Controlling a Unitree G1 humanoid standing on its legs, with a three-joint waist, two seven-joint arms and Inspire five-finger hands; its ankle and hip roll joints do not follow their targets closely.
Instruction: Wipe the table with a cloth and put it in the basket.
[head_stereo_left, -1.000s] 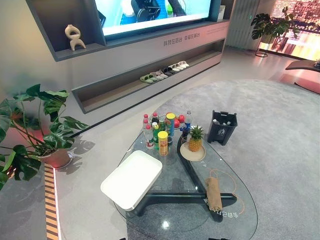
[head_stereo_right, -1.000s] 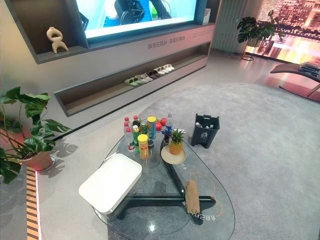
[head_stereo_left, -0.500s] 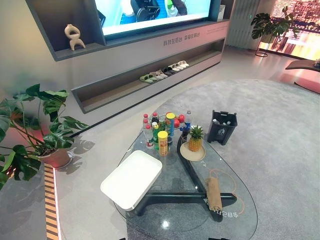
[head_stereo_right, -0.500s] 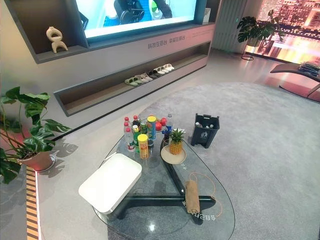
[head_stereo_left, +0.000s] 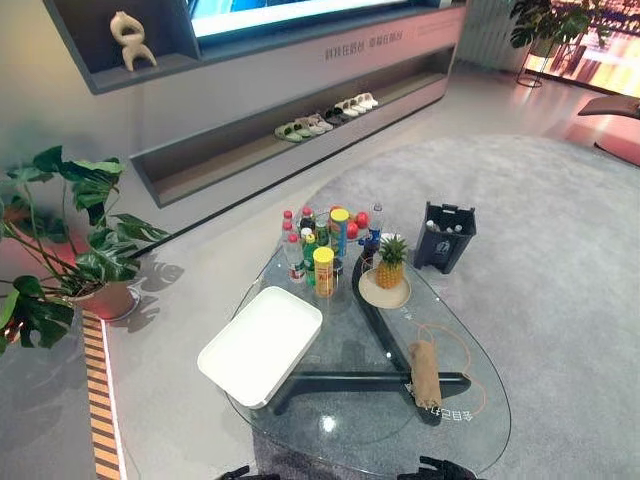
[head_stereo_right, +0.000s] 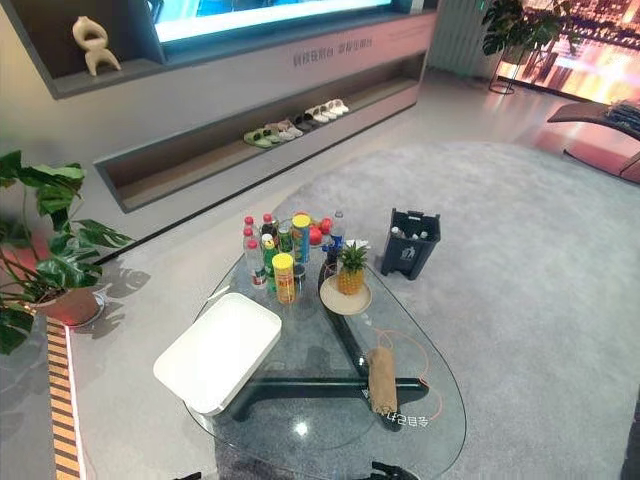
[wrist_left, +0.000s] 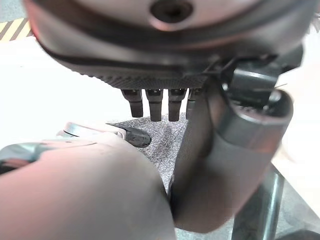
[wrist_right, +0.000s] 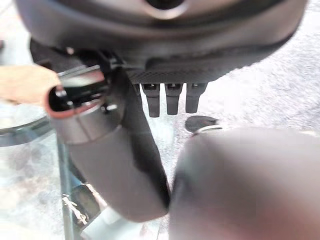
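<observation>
So we're looking down at a rounded, see-through glass surface (head_stereo_left: 480, 440) on a dark base, and the cloth (head_stereo_left: 425, 373) is lying on its right side, rolled up into a tan, slightly fuzzy-looking tube. Its long axis runs from the near edge toward the far end, with the far tip aimed at the plate (head_stereo_left: 385, 295) holding a pineapple (head_stereo_left: 389, 262). A thin orange cord (head_stereo_left: 466, 352) loops around the cloth on the glass. On the left part sits a smooth white rounded-rectangle tray (head_stereo_left: 260, 344), and at the far end there's a tight cluster of bottles (head_stereo_left: 296, 256) and tall yellow cans (head_stereo_left: 323, 271). The basket (head_stereo_left: 445, 237), dark and boxy, stands on the grey carpet just beyond the surface, well apart from the cloth. The left robot hand (wrist_left: 155, 105) and the right robot hand (wrist_right: 167, 97) both hang with fingers straight and relaxed, holding nothing, each seen up close in its own wrist view. A leafy potted plant (head_stereo_left: 70, 240) sits off to the left on the floor.
</observation>
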